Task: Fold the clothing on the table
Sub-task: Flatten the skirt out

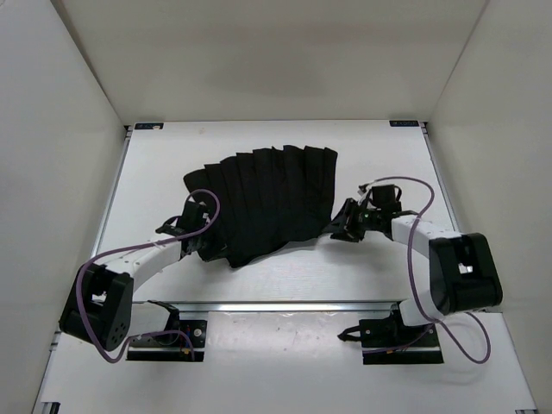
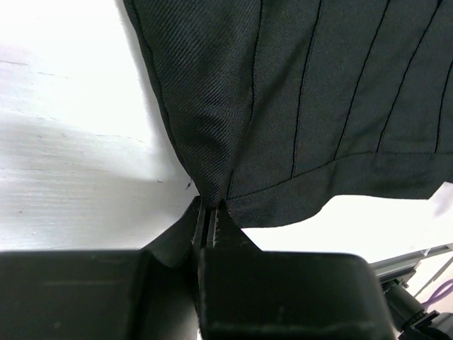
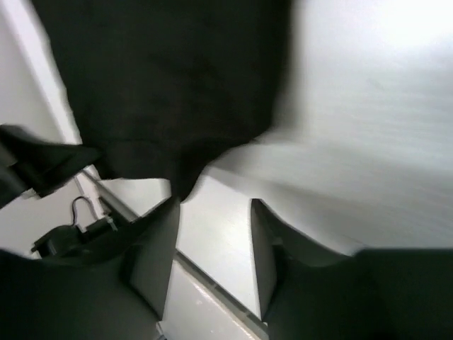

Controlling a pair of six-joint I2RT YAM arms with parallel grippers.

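The clothing (image 1: 269, 203) is a black pleated, fan-shaped garment lying on the white table (image 1: 155, 172), waistband toward the near side. My left gripper (image 1: 207, 245) sits at its near left corner. In the left wrist view the left gripper (image 2: 211, 207) is shut on a pinch of the clothing (image 2: 304, 92) at the waistband's corner. My right gripper (image 1: 341, 226) is at the garment's near right corner. In the blurred right wrist view the right gripper (image 3: 214, 204) stands open, with only table between its fingers. A point of the clothing (image 3: 170, 85) hangs just above the left fingertip.
A metal rail (image 1: 276, 306) runs across the table's near side between the arm bases. Light walls enclose the table on the left, right and far sides. Purple cables loop off both arms.
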